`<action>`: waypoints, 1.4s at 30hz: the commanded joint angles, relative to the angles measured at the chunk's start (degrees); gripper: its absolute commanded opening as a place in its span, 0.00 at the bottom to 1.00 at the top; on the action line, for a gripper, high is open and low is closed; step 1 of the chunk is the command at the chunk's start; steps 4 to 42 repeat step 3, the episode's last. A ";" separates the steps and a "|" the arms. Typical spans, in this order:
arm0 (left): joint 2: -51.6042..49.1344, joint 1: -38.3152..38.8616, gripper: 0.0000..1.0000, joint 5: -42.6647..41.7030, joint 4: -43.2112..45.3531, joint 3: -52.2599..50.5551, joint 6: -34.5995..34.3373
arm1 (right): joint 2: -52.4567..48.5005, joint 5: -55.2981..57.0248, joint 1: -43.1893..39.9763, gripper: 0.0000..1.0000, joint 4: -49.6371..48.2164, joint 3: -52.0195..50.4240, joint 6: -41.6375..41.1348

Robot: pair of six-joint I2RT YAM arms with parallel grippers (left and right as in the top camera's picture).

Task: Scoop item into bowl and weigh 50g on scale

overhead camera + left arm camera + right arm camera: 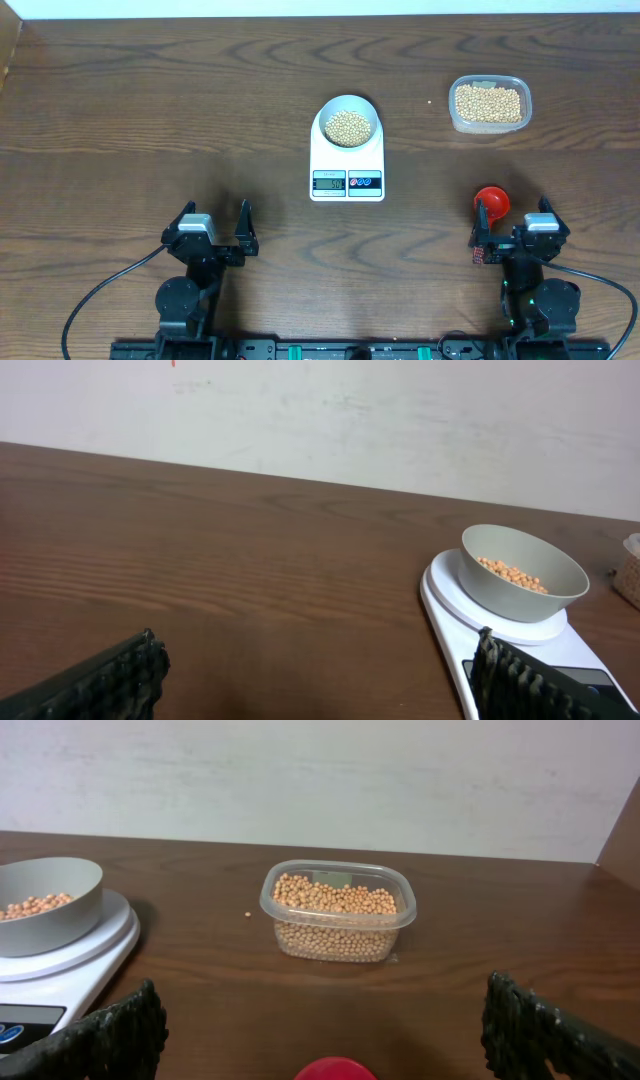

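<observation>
Overhead view: the white bowl (325,112) sat on the scale (322,158) at frame centre, part-filled w/ tan beans (348,127). The scale's display faced the bottom edge, digits too small to read. More beans filled a clear plastic tub (489,128) at upper right, w/ one stray bean (248,914) just left of it on the wood table (150,100). The L gripper (215,220) at lower left and R gripper (513,216) at lower right both sat w/ jaws wide apart, holding nothing. A red round object (491,201) lay just beside the R gripper.
</observation>
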State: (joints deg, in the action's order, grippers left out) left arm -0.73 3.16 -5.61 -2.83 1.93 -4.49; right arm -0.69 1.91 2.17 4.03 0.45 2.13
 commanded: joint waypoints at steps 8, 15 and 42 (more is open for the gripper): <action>0.50 -0.24 0.99 0.52 -0.74 -1.70 0.33 | 0.37 -0.13 0.15 0.99 0.17 -0.13 0.50; 0.50 -0.24 0.99 0.52 -0.74 -1.70 0.33 | 0.37 -0.13 0.15 0.99 0.17 -0.13 0.50; 0.50 -0.24 0.99 0.52 -0.74 -1.70 0.33 | 0.37 -0.13 0.15 0.99 0.17 -0.13 0.50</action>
